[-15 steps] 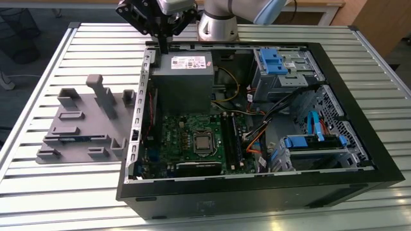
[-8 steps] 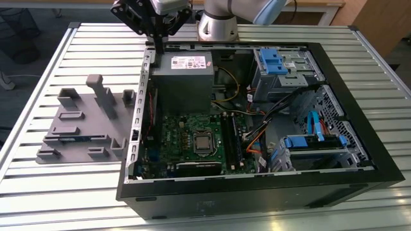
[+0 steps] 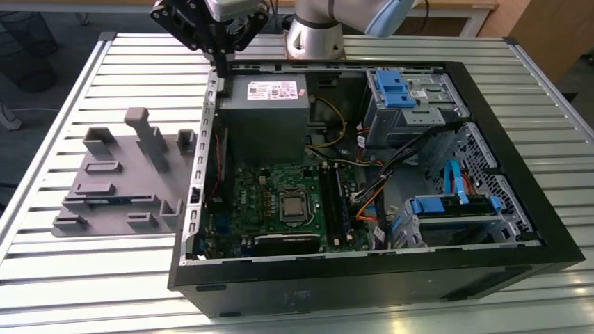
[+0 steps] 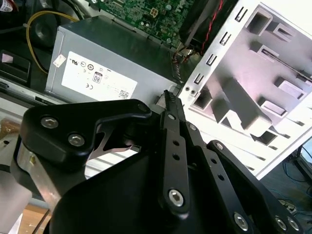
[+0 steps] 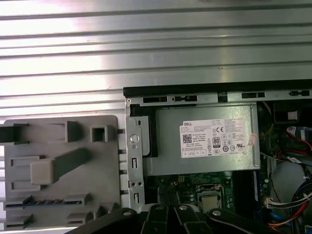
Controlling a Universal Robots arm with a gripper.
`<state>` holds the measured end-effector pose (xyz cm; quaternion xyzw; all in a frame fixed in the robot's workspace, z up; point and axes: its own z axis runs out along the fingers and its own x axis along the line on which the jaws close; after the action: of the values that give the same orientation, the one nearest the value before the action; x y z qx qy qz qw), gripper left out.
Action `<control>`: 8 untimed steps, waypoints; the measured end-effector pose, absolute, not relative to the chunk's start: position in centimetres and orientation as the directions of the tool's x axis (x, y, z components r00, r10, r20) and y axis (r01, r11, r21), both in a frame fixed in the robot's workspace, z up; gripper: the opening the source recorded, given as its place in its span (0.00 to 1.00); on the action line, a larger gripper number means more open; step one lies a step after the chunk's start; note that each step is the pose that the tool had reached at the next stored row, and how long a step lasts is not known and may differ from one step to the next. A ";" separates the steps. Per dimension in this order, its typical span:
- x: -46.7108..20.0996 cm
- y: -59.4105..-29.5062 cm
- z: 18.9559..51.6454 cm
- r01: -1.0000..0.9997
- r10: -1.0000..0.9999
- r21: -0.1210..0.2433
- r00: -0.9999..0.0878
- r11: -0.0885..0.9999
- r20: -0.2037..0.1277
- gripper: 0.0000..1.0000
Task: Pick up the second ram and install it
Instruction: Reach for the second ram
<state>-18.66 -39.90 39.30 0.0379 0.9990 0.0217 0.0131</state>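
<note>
The second ram (image 3: pixel 105 200) is a thin blue-green stick lying in a low slot of the grey fixture (image 3: pixel 111 174), on the exterior view's left of the PC case. The first wrist view shows the second ram (image 5: pixel 45 201) with its dark chips in the fixture (image 5: pixel 58 141). My gripper (image 3: pixel 222 68) hangs over the far left corner of the case (image 3: pixel 519 229), above the grey power supply (image 3: pixel 264 104), well away from the stick. Its black fingers (image 4: pixel 168 100) stand together with nothing between them. The green motherboard (image 3: pixel 278 202) lies inside the case.
The case lies open on a slatted metal table (image 3: pixel 93 285). Inside are cables, blue drive brackets (image 3: pixel 401 89) and a drive cage (image 3: pixel 455 209) on the exterior view's right. The fixture carries tall grey posts (image 3: pixel 149 136). The arm's base (image 3: pixel 314 35) stands behind the case.
</note>
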 end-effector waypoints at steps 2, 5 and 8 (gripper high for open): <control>-19.3 -39.9 39.3 0.075 0.076 0.044 -0.997 0.996 -0.025 0.11; -20.7 -39.9 39.3 0.075 0.076 0.044 -0.997 0.996 -0.024 0.11; -22.1 -39.9 39.3 0.075 0.076 0.044 -0.997 0.996 -0.025 0.11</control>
<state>-22.05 -39.89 39.29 0.0378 0.9990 0.0217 0.0131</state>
